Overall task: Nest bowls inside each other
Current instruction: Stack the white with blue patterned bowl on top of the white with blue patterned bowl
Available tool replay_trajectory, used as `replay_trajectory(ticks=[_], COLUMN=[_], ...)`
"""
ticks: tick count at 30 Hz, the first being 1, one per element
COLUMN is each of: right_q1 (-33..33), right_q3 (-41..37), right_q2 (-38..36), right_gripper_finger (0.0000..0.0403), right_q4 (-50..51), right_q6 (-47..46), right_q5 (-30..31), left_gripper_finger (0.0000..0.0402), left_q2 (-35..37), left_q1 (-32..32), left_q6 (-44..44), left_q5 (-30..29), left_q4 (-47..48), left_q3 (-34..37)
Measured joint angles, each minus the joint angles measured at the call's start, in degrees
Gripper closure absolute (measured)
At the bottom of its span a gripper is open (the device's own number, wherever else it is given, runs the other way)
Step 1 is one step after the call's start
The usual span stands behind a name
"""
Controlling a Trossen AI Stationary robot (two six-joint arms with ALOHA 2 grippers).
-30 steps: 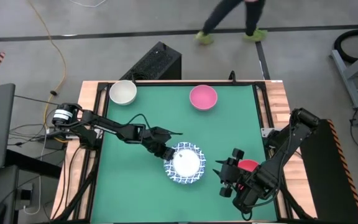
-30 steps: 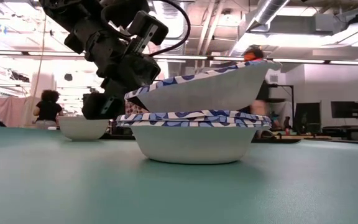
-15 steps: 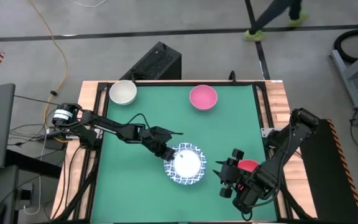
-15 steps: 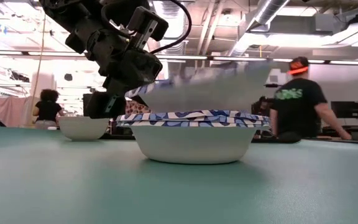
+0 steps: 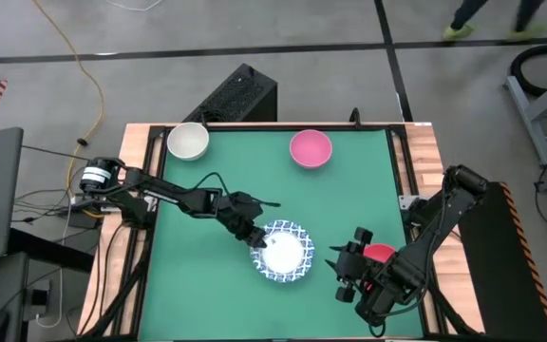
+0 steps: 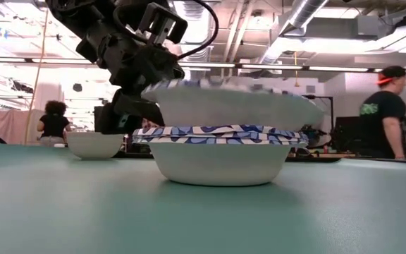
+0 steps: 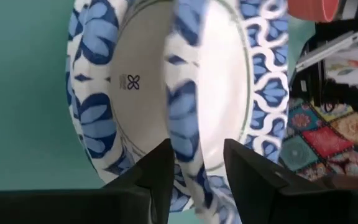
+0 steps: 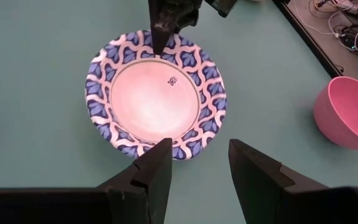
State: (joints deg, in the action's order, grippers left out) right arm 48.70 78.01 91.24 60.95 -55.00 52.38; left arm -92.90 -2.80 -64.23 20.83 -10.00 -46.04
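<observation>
A stack of white bowls with blue patterned rims [image 5: 283, 252] sits on the green table near its front. The top bowl [image 6: 231, 106] rides level and blurred above the lower ones [image 6: 220, 159]. My left gripper [image 7: 194, 155] is open at the stack's left side, with the top bowl's rim [image 7: 182, 124] between its fingers. My right gripper [image 8: 197, 155] hovers open above the table to the right of the stack. A red bowl [image 5: 382, 253] shows partly under the right arm. A pink bowl [image 5: 311, 149] and a cream bowl [image 5: 187, 141] stand at the far edge. My left gripper has its fingers [image 7: 160, 168] on either side of the top bowl's rim, coming slanting down from the table's left. The rim is blurred there, and I cannot tell whether a finger touches it.
A black box [image 5: 240, 95] sits just beyond the far edge. People show in the room behind the table [image 6: 386, 106]. Bare green table lies between the stack and the far bowls.
My left gripper has opened at the top bowl's rim without moving off. The top bowl, which was held tilted with its right side raised, has dropped to level over the stack.
</observation>
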Motion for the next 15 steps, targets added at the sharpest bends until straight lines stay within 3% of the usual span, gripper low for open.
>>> replay_trajectory(ticks=[15], right_q1=[0.01], right_q3=[-0.02], right_q2=[0.01], right_gripper_finger=[0.0223], right_q4=[-0.52], right_q6=[0.00], right_q5=[-1.29], left_gripper_finger=[0.0274], left_q2=[0.02], left_q1=[2.33], left_q6=[5.35], left_q5=[1.12], left_q4=[6.06], left_q3=[0.02])
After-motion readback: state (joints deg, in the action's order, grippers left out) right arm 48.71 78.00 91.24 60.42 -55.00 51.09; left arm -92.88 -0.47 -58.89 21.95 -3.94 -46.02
